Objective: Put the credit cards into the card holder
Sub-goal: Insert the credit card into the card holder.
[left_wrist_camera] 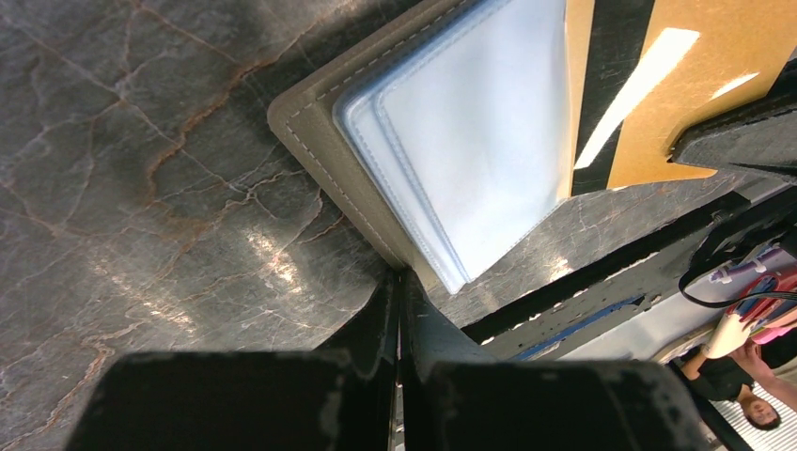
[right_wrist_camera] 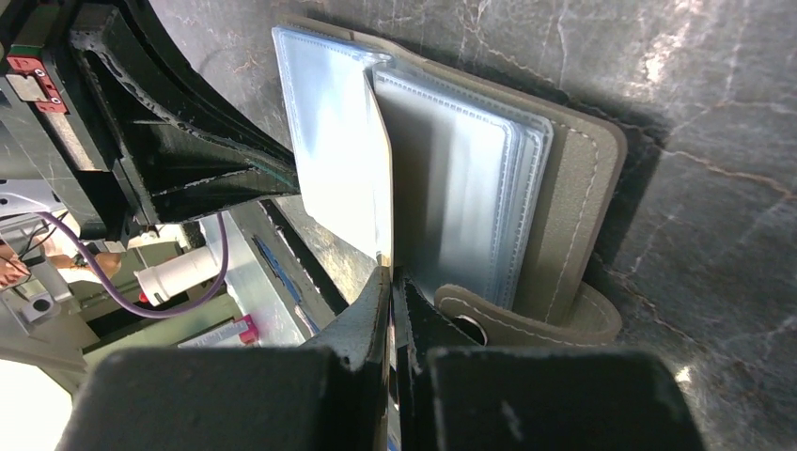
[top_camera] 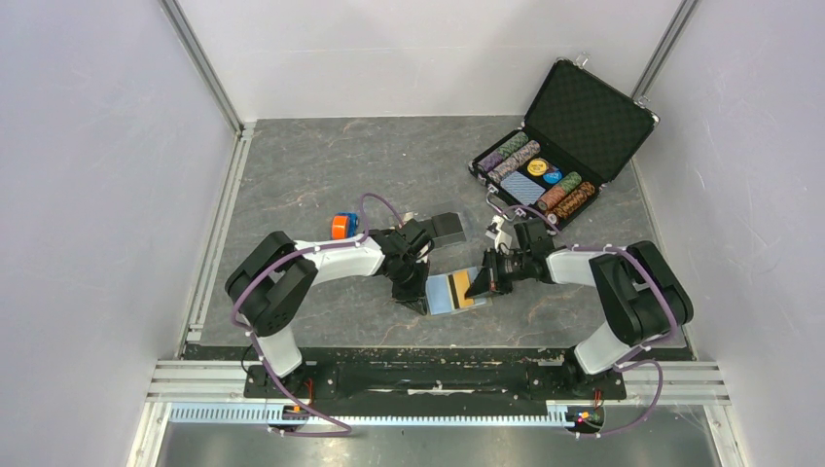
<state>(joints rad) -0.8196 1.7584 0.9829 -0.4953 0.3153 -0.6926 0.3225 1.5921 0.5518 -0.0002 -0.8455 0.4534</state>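
top external: left gripper [top_camera: 415, 295] pinches open card holder [top_camera: 440, 295]; right gripper [top_camera: 481, 283] clamps orange card [top_camera: 466, 292].

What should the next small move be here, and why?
Probably the right gripper should ease the orange-tan card further into a clear sleeve of the card holder: the card lies across the open holder, apparently not fully in, while the left gripper pinches the holder's edge steady.

Dark grey marbled worktop [top_camera: 321, 165], brown-veined, glossy with glare. Plain pale walls [top_camera: 97, 146] on three sides, aluminium posts [top_camera: 199, 63] at far corners, aluminium rail [top_camera: 185, 375] along near edge.
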